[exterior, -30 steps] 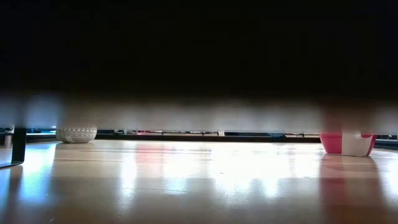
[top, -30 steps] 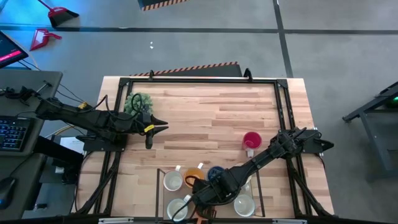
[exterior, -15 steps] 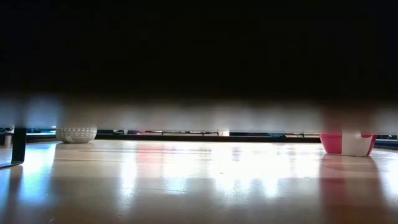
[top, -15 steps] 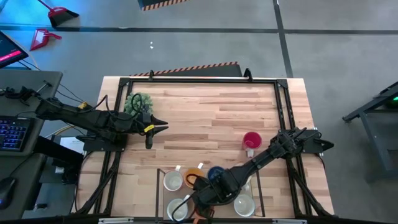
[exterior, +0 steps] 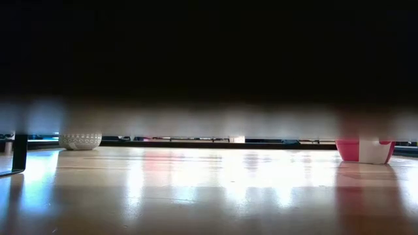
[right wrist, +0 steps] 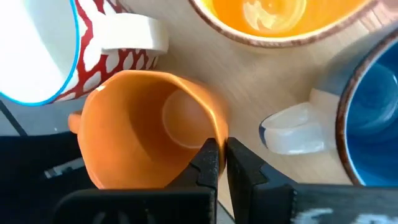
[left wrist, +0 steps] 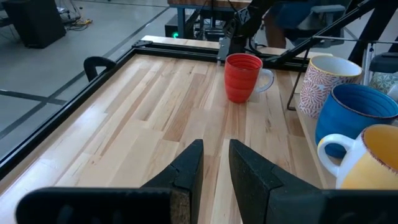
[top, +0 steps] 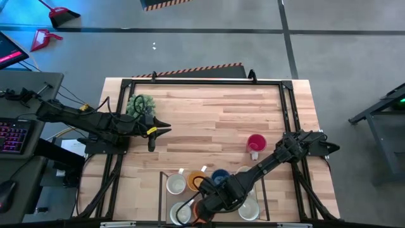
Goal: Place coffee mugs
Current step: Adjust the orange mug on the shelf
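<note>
On the left of the wooden surface [top: 209, 120], the left pincer [top: 152, 144] hangs near the bushy green potted plant [top: 140, 104], its 2 fingers [left wrist: 186, 171] a narrow gap apart and holding nothing. Seen from its wrist, bare boards lie between it and a red mug [left wrist: 243, 77] that stands upright well apart from the rest, handle turned toward the surface's edge. In the overhead view the same red mug [top: 255, 143] sits alone right of centre.

The other mugs cluster at the near edge. A white mug [top: 176, 184] stands leftmost, then an orange-lined mug [top: 197, 180] and a blue mug [top: 220, 177] with a pale handle, and another white mug [top: 248, 208] sits at the right of the group.

The right arm reaches down into that cluster, and the right pincer [right wrist: 220, 163] is closed on the rim of a plain orange mug [right wrist: 146, 127], one finger inside the cup and one outside. Beside it the wrist view shows a white mug with red pattern [right wrist: 59, 50], touching or nearly touching the orange one; which, cannot be told.
</note>
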`<action>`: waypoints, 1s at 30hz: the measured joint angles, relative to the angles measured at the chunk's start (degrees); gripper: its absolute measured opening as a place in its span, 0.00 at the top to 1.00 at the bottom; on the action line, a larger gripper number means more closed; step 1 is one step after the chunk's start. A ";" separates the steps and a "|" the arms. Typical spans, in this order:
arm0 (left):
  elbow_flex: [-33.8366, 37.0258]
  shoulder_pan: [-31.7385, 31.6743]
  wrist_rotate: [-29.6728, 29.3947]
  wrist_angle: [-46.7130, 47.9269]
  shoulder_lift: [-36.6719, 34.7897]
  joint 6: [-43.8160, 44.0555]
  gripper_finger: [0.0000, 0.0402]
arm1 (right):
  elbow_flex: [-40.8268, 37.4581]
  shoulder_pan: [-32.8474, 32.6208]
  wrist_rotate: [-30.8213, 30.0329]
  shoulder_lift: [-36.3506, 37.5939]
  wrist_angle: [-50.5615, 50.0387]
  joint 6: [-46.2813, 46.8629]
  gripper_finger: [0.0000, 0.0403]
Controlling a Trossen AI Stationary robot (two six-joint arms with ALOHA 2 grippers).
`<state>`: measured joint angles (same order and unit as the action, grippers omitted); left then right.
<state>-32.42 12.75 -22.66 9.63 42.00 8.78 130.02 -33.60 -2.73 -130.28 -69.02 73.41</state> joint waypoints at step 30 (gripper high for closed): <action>0.00 0.00 -0.02 0.00 -0.02 0.00 0.83 | 0.00 -2.47 -0.69 0.09 -0.40 16.60 1.00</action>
<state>-32.42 12.75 -22.68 9.63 41.98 8.78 130.02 -36.07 -3.42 -130.19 -69.42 90.02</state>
